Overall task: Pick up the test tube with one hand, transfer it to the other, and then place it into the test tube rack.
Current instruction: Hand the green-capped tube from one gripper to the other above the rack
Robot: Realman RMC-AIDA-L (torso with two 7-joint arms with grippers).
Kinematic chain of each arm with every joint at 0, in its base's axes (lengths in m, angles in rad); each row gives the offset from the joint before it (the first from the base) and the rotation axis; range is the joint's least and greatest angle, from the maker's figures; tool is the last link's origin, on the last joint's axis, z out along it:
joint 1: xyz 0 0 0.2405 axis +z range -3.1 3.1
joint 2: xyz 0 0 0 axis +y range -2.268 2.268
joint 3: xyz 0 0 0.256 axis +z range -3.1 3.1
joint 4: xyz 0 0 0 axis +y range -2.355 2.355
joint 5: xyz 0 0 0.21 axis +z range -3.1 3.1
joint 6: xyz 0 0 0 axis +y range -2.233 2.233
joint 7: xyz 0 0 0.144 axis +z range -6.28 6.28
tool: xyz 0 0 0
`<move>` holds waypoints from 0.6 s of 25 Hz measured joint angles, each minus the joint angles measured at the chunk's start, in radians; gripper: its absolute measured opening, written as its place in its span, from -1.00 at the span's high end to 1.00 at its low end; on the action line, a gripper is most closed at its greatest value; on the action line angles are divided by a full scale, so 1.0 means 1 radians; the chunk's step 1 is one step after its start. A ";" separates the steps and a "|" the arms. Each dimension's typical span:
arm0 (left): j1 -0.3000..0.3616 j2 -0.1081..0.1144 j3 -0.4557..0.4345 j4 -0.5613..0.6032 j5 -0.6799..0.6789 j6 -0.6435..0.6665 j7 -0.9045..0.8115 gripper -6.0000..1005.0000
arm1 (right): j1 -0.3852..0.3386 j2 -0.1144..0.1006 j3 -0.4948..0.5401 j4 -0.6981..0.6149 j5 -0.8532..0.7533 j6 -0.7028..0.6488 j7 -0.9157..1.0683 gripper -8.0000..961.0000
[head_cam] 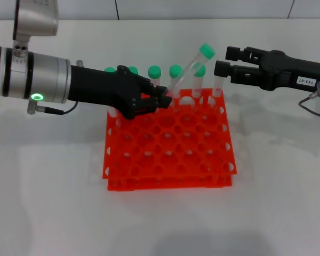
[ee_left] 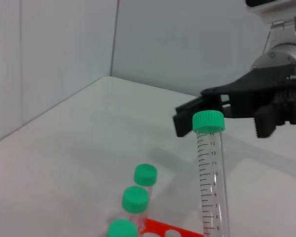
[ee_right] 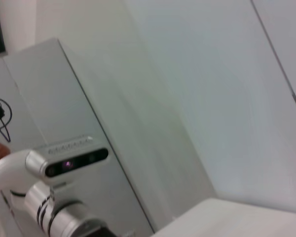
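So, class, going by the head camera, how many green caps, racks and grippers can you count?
Green caps: 6, one on the tilted tube gripped by the left gripper
Orange rack: 1
Grippers: 2, the right gripper with jaws open
Total: 9

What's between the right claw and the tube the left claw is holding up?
Nothing visible. The left claw holds the test tube tilted over the rack, cap toward the open right claw, with only open air between them. The other tubes stand lower, in the back row.
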 joint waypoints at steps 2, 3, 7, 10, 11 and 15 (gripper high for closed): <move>-0.002 -0.004 0.006 0.000 0.000 0.000 0.002 0.61 | 0.004 0.002 -0.002 0.033 0.039 0.001 -0.035 -0.69; -0.002 -0.006 0.008 0.000 0.000 -0.001 0.003 0.61 | 0.004 0.002 -0.002 0.033 0.039 0.001 -0.035 -0.69; -0.005 -0.009 0.010 0.000 0.000 -0.003 0.004 0.61 | 0.014 0.006 -0.002 0.082 0.074 0.003 -0.077 -0.68; -0.006 -0.009 0.010 0.000 0.000 -0.008 0.004 0.60 | 0.025 0.007 -0.002 0.113 0.085 0.007 -0.099 -0.68; -0.006 -0.010 0.010 0.000 0.001 -0.012 0.004 0.60 | 0.026 0.008 -0.002 0.121 0.089 0.007 -0.105 -0.67; -0.007 -0.011 0.011 0.000 0.001 -0.024 0.003 0.60 | 0.028 0.010 -0.002 0.138 0.104 0.007 -0.120 -0.67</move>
